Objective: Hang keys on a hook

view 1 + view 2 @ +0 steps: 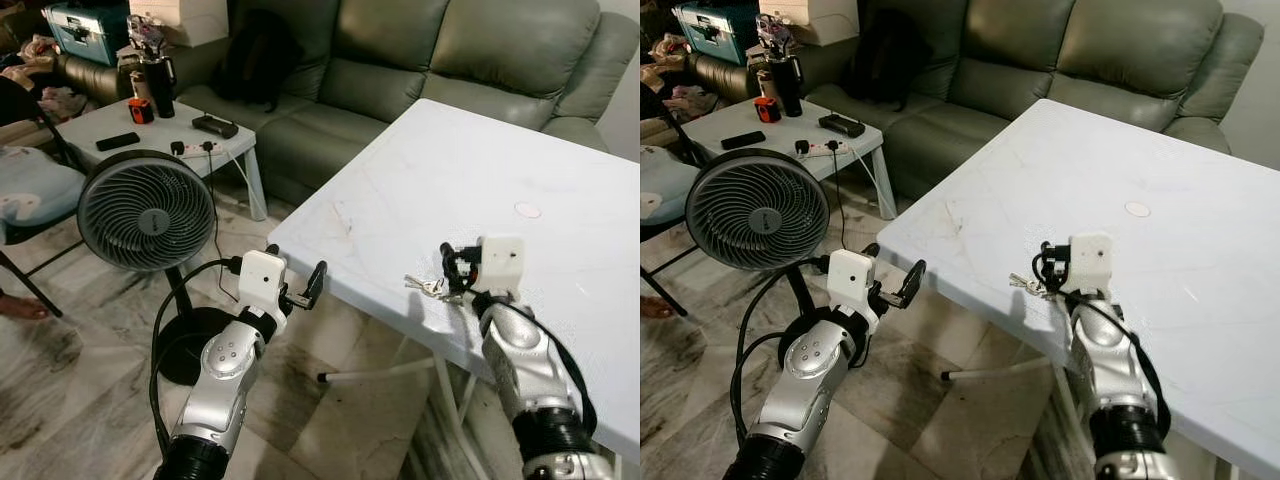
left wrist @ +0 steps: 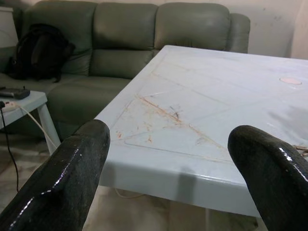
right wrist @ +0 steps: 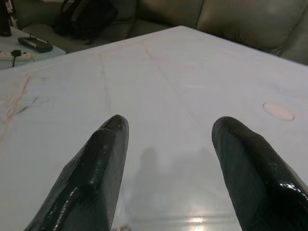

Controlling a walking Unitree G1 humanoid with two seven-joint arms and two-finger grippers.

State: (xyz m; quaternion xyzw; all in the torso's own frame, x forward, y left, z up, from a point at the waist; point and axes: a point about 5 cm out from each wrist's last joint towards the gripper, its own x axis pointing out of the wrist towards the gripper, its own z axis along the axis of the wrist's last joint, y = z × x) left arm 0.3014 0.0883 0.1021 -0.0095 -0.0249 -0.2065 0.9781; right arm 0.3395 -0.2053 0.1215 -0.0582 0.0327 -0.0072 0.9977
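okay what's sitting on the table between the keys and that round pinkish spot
Nothing. In the left eye view, bare white table runs from the keys, near the front edge, to the pinkish spot. The right gripper is just beside the keys.

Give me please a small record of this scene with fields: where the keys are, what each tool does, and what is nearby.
keys: small silver bunch of metal keys lying near the front edge of the white plastic table
right tool: open, over the table edge, right beside the keys
left tool: open, off the table, above the floor
hook: none seen
nearby: round grey floor fan, grey-green leather sofa, small white side table
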